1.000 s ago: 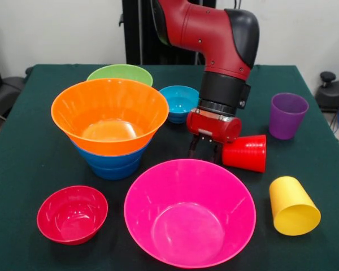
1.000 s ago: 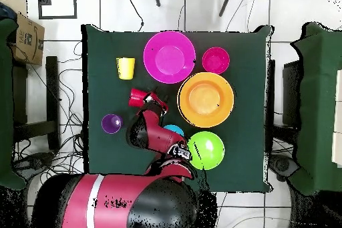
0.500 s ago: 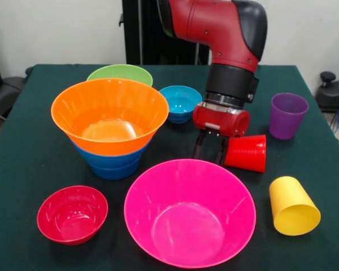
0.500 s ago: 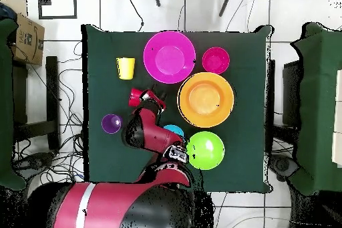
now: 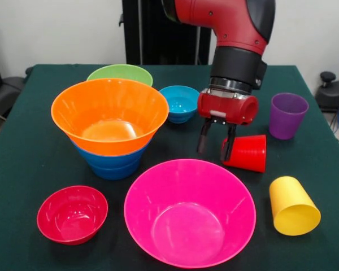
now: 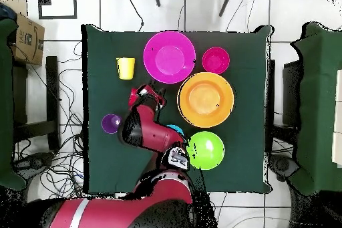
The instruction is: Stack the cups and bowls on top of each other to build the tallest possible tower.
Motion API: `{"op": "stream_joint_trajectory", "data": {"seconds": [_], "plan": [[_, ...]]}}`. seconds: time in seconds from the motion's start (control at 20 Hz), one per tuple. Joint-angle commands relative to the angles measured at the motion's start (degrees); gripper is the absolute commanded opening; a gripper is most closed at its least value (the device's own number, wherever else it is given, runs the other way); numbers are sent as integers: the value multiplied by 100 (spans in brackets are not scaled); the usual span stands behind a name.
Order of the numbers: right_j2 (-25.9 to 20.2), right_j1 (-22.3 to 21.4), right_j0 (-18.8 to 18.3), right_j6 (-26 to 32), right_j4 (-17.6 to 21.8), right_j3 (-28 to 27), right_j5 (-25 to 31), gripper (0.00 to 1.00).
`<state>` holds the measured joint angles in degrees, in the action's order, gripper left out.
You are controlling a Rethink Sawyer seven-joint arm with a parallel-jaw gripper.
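Note:
My gripper [image 5: 214, 153] hangs open and empty well above the cloth, behind the big pink bowl [image 5: 189, 212]. One finger stands right against the closed end of the red cup [image 5: 247, 152], which lies on its side. The tower is an orange bowl [image 5: 109, 110] nested in blue bowls [image 5: 111, 165] at the left. A purple cup [image 5: 287, 114] stands upright at the right, and a yellow cup [image 5: 292, 206] lies on its side near the front. In the overhead view the gripper [image 6: 155, 95] sits between the red cup [image 6: 136, 95] and the orange bowl [image 6: 206, 99].
A green bowl [image 5: 120, 73] and a small light-blue bowl [image 5: 179, 103] stand behind the tower. A small red bowl [image 5: 72, 213] sits at the front left. The dark green tablecloth [image 5: 28, 147] ends close to the yellow cup and the pink bowl.
The arm has shifted right in the front view and risen slightly, bringing the open gripper up beside the red cup. No object has moved.

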<state>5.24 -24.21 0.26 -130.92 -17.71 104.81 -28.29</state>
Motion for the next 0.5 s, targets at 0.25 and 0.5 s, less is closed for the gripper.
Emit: {"op": "stream_joint_trajectory", "data": {"seconds": [0.25,0.5], "plan": [[-636,152,-279,-801,95,-83,924,100],[-770,515,-451,-742,217,-477,719,100]]}}
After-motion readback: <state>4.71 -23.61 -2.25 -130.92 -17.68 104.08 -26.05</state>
